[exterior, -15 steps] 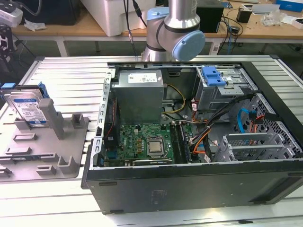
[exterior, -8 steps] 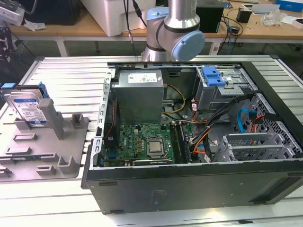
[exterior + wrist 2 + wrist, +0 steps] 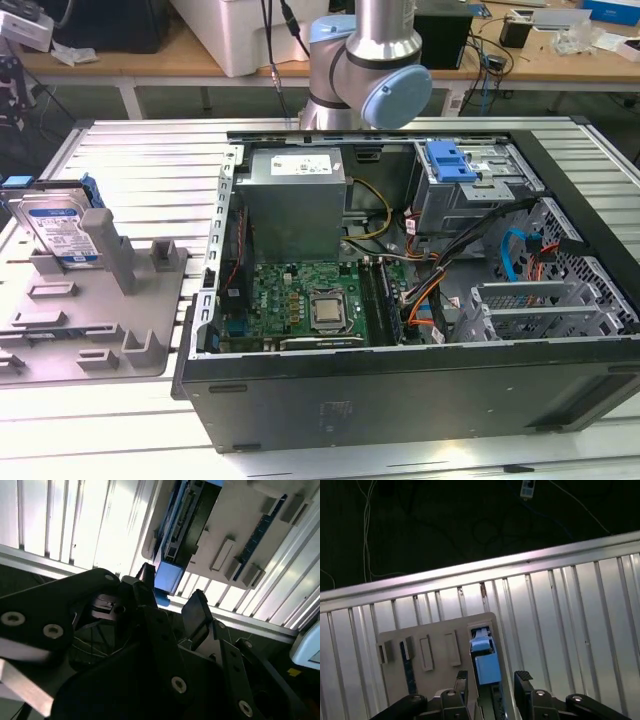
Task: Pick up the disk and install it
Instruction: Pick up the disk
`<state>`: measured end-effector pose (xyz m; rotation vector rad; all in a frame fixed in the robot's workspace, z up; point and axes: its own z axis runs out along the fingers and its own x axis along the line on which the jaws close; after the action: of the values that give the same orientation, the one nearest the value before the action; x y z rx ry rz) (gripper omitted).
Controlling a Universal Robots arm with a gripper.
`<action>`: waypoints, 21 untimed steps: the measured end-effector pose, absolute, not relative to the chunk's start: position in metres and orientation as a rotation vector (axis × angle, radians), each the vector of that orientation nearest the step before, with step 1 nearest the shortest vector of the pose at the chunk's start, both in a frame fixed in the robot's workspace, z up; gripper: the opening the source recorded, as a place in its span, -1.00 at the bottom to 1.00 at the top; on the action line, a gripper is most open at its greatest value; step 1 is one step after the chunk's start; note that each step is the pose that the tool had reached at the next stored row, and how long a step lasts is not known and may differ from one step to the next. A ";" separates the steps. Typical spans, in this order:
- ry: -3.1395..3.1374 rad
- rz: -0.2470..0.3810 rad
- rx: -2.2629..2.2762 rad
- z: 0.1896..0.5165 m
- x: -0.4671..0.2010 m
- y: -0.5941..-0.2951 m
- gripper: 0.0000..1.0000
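Observation:
The disk (image 3: 58,228) stands on edge in a grey slotted holder (image 3: 100,330) at the exterior view's left: silver metal with a white-and-blue label and a blue carrier frame. In the first wrist view my gripper (image 3: 492,681) is open, its two black fingertips (image 3: 462,679) either side of the disk's blue carrier end (image 3: 486,666), with gaps on both sides. The second wrist view shows the gripper (image 3: 172,594) the same way, with the blue end (image 3: 167,577) of the disk between the spread fingers. Nothing is held.
An open computer case (image 3: 400,300) lies on the ribbed metal table (image 3: 150,170), with motherboard, cables, a grey power-supply box (image 3: 295,200) and a drive bay with a blue latch (image 3: 450,160) at its far end. The arm's base (image 3: 370,60) rises behind the case.

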<state>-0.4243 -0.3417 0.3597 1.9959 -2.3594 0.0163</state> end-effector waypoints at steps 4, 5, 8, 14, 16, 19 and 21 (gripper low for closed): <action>-2.290 0.019 2.076 0.360 -0.424 -0.342 -0.01; -2.267 0.020 2.100 0.359 -0.424 -0.342 -0.01; -2.227 0.021 2.144 0.358 -0.426 -0.342 -0.01; -2.205 0.024 2.165 0.358 -0.429 -0.342 -0.01; -2.204 0.024 2.165 0.358 -0.429 -0.342 -0.01; -2.203 0.024 2.167 0.358 -0.429 -0.342 -0.01; -2.201 0.024 2.169 0.358 -0.429 -0.342 -0.01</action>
<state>-0.4288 -0.3417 0.3581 2.1688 -2.2009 0.0243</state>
